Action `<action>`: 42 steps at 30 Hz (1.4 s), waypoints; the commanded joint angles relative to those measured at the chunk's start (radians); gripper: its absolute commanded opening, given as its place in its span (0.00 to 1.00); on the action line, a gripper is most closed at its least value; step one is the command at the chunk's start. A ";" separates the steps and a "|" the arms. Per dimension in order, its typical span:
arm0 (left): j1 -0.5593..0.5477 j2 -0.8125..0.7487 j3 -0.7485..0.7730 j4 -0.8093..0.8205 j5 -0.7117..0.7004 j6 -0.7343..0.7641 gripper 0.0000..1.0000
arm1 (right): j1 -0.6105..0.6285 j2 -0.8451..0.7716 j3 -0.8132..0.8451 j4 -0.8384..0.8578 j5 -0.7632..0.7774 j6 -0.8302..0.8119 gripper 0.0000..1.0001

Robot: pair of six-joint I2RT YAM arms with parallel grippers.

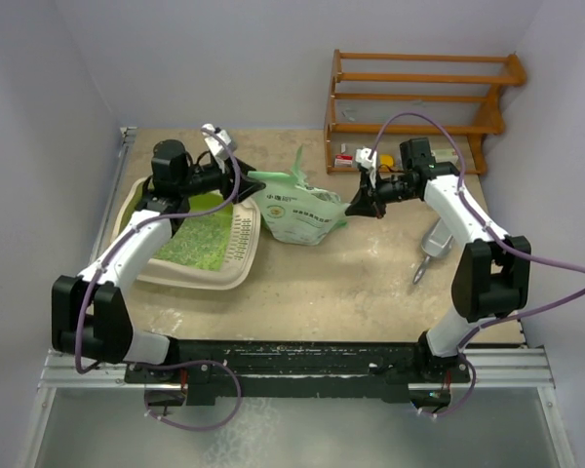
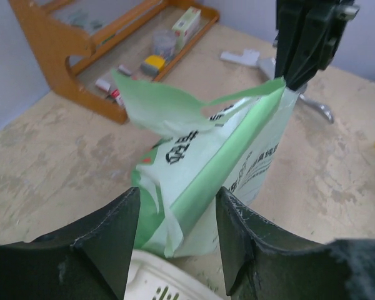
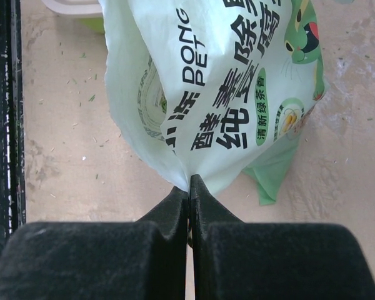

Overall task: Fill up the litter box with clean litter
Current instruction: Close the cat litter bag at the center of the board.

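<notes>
Beige tabletop [image 1: 351,283] carries all items. Near left, the litter box [image 1: 190,280] holds a layer of clean litter [image 1: 207,242] across its green floor. At centre, the light green bag [image 1: 297,213] sits between both arms: right gripper [image 3: 189,187] clamped flat on one edge, left gripper [image 2: 177,209] with jaws apart around the opposite end, above the box grille. Behind, a wooden rack [image 1: 419,97] holds small items

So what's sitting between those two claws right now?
The light green printed bag. The right gripper pinches one edge, and the left gripper is at the other end with its fingers apart. The top view shows it best.
</notes>
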 commanded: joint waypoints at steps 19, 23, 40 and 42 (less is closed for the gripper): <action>-0.064 0.349 0.263 0.055 0.327 -0.354 0.03 | -0.178 -0.064 0.054 -0.548 0.019 -0.161 0.00; -0.067 0.424 0.454 -0.544 0.232 -0.019 0.03 | -0.181 -0.062 -0.007 -0.581 0.003 -0.185 0.00; -0.159 0.446 0.555 -0.905 -0.256 0.068 0.03 | -0.181 0.121 0.108 -0.657 0.041 0.039 0.00; -0.165 0.417 0.580 -0.933 -0.387 0.067 0.03 | -0.183 0.077 0.088 -0.585 0.116 0.124 0.00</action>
